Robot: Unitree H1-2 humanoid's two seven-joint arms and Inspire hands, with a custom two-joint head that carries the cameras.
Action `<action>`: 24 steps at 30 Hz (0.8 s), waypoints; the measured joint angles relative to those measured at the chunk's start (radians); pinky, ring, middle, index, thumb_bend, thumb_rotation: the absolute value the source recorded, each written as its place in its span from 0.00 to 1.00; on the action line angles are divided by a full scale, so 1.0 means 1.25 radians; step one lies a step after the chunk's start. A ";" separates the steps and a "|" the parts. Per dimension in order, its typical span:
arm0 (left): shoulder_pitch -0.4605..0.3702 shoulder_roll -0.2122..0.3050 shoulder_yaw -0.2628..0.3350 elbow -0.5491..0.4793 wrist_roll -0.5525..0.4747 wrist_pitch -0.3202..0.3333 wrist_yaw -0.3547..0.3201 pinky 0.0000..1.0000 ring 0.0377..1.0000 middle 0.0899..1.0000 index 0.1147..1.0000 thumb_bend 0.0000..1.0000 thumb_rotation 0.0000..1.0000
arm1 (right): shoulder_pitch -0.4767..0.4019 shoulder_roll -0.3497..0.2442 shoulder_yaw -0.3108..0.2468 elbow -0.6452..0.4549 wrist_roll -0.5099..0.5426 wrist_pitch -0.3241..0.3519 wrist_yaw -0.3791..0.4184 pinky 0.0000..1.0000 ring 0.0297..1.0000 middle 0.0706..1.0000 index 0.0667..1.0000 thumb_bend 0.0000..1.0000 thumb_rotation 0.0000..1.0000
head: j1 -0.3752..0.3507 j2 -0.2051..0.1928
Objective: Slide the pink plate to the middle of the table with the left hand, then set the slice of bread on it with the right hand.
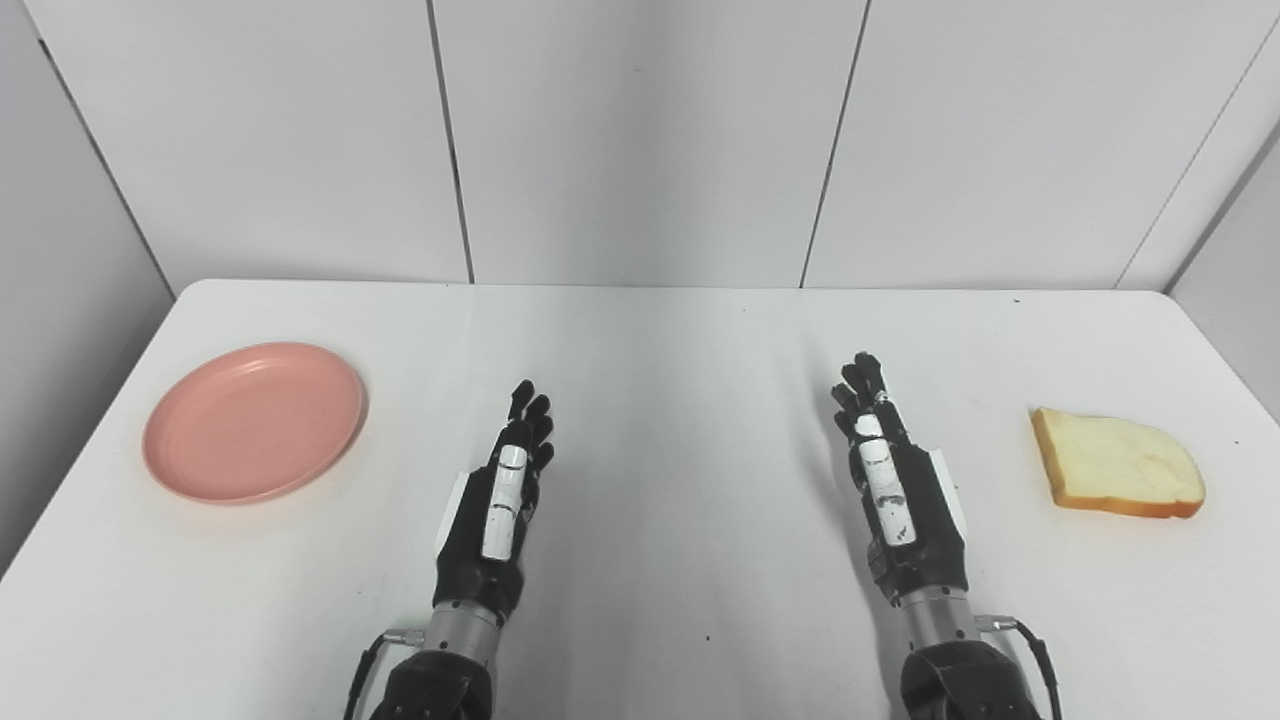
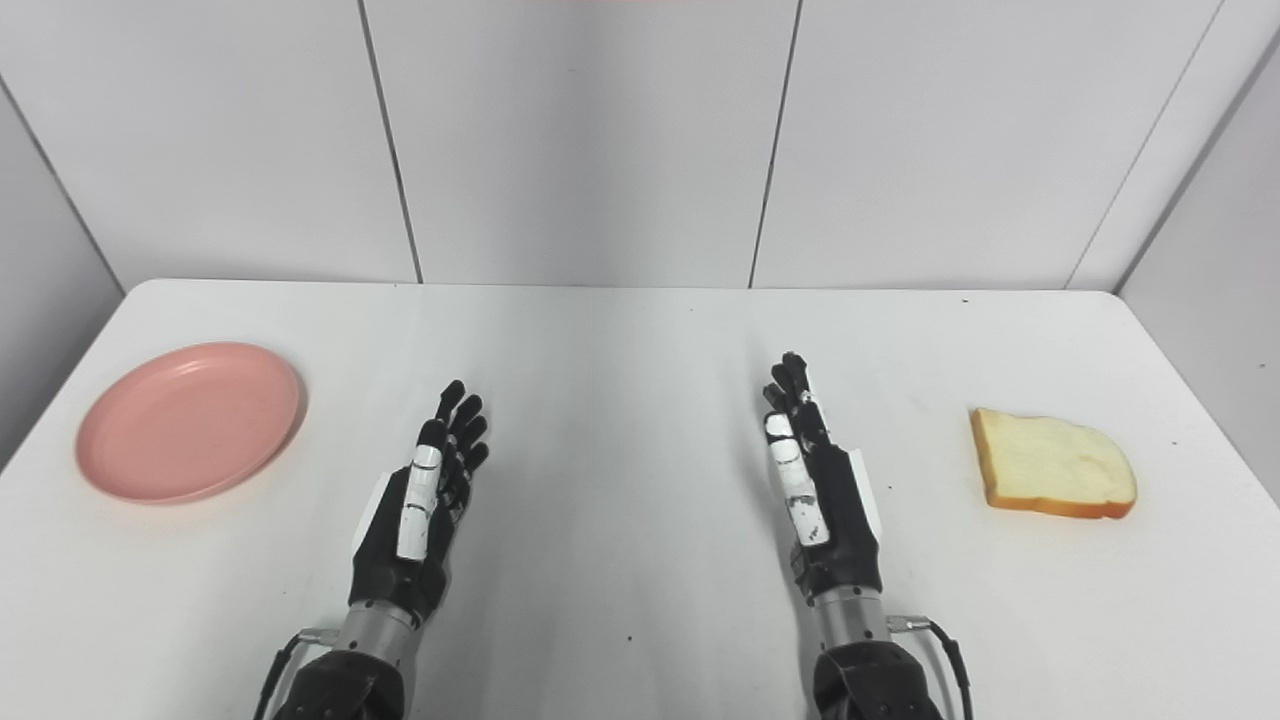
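Observation:
The pink plate (image 1: 255, 420) lies empty at the left side of the white table (image 1: 660, 330). The slice of bread (image 1: 1115, 463) lies flat at the right side. My left hand (image 1: 505, 495) is held edge-on over the table's middle left, fingers straight and apart, holding nothing, well to the right of the plate. My right hand (image 1: 890, 480) is held the same way at middle right, open and empty, well to the left of the bread. Both show in the right eye view too: left hand (image 2: 425, 505), right hand (image 2: 815, 490).
Grey wall panels (image 1: 640, 140) stand behind the table's far edge. The table's left and right edges run close to the plate and the bread. Cables hang at both wrists near the bottom edge.

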 measured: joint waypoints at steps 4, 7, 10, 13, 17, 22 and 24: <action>0.000 -0.005 -0.001 -0.004 0.000 0.000 0.003 1.00 1.00 1.00 1.00 0.60 1.00 | 0.000 0.000 0.000 0.000 0.000 0.000 0.000 1.00 0.96 0.97 0.98 0.60 0.88 | 0.000 -0.002; 0.001 -0.006 0.000 -0.004 -0.007 0.000 0.005 1.00 1.00 1.00 1.00 0.60 1.00 | 0.000 0.000 0.000 0.000 -0.001 0.000 0.000 1.00 0.97 0.97 0.98 0.60 0.88 | 0.000 -0.002; 0.002 -0.008 0.001 -0.004 -0.012 0.000 0.007 1.00 1.00 1.00 1.00 0.59 1.00 | 0.000 0.000 0.001 0.000 -0.002 0.000 0.000 1.00 0.97 0.97 0.98 0.61 0.88 | -0.001 -0.004; 0.004 -0.012 0.001 -0.007 -0.012 0.000 0.016 1.00 1.00 1.00 1.00 0.58 1.00 | 0.000 0.000 0.001 0.000 -0.003 0.000 0.000 1.00 0.97 0.97 0.98 0.61 0.89 | -0.001 -0.004; 0.005 -0.013 0.001 -0.011 -0.012 0.000 0.021 1.00 1.00 1.00 1.00 0.58 1.00 | 0.000 0.000 0.002 0.000 -0.004 0.000 0.000 1.00 0.98 0.98 0.98 0.61 0.90 | -0.002 -0.002; 0.006 -0.013 -0.001 -0.012 -0.012 0.000 0.021 1.00 1.00 1.00 1.00 0.60 1.00 | 0.000 0.000 0.001 0.000 -0.001 0.000 0.000 1.00 0.97 0.97 0.97 0.60 0.88 | 0.047 -0.017; 0.006 -0.013 -0.003 -0.010 -0.012 -0.002 0.021 1.00 1.00 1.00 1.00 0.61 1.00 | 0.000 -0.002 0.001 0.001 0.002 0.000 0.001 1.00 0.98 0.99 0.99 0.61 0.90 | 0.090 -0.029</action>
